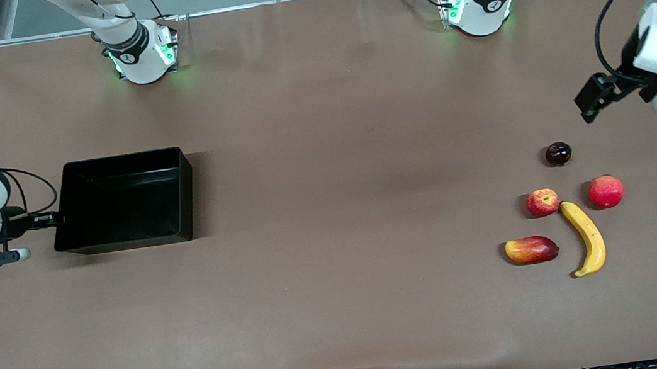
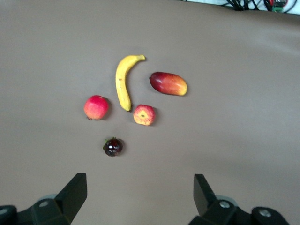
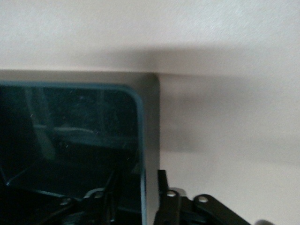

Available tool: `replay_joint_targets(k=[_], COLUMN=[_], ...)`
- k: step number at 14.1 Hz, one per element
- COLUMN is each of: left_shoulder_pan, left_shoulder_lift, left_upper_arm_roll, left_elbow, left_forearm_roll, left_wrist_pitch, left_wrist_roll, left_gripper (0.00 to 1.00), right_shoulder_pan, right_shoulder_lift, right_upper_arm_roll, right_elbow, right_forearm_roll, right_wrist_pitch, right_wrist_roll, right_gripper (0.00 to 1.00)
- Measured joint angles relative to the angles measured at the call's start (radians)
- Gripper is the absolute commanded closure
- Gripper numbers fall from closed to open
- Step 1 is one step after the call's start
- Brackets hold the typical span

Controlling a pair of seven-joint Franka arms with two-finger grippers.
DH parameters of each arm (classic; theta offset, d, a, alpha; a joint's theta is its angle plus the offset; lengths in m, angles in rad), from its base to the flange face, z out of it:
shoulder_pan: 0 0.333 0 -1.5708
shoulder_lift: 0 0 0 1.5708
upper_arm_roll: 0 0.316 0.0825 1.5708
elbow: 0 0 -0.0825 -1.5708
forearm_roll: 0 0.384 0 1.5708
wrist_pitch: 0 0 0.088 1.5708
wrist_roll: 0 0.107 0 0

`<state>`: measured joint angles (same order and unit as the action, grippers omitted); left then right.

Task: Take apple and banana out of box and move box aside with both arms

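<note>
The black box (image 1: 121, 202) sits toward the right arm's end of the table. My right gripper (image 1: 54, 219) straddles its end wall, one finger inside and one outside, partly open and opening; the gripper (image 3: 138, 197) also shows in the right wrist view. The yellow banana (image 1: 586, 236) and the small red apple with yellow streaks (image 1: 542, 202) lie side by side toward the left arm's end. My left gripper (image 1: 588, 106) hangs open and empty above the table, farther from the front camera than the fruits. In the left wrist view its gripper (image 2: 140, 192) faces the banana (image 2: 123, 82) and apple (image 2: 144, 115).
A plain pinkish-red round fruit (image 1: 605, 191) lies beside the banana's upper end. A red-and-yellow mango (image 1: 531, 250) lies nearer the front camera than the apple. A small dark round fruit (image 1: 558, 153) lies between the fruits and my left gripper.
</note>
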<state>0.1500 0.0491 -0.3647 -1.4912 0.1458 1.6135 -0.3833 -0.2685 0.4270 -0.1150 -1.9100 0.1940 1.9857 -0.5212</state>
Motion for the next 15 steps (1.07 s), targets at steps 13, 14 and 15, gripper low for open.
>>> replay_joint_targets(k=[13, 14, 15], left_shoulder_pan=[-0.208, -0.207, -0.207], left_shoulder_lift=[-0.135, -0.135, -0.135], left_upper_arm_roll=[0.267, 0.267, 0.267], left_elbow=[-0.127, -0.127, -0.127], left_forearm_roll=[-0.071, -0.071, -0.071], left_wrist_pitch=[-0.063, -0.063, -0.063], left_wrist_roll=[0.117, 0.117, 0.117], left_gripper=[0.0, 0.0, 0.0], right_shoulder_pan=[-0.002, -0.001, 0.0], right_shoulder_lift=[0.069, 0.069, 0.067], right_upper_arm_roll=[0.019, 0.024, 0.027], right_elbow=[0.621, 0.658, 0.693], right_forearm_roll=[-0.135, -0.135, -0.135], right_wrist_pitch=[-0.468, -0.485, -0.499], right_wrist_roll=[-0.004, -0.004, -0.004], right_gripper=[0.0, 0.0, 0.0])
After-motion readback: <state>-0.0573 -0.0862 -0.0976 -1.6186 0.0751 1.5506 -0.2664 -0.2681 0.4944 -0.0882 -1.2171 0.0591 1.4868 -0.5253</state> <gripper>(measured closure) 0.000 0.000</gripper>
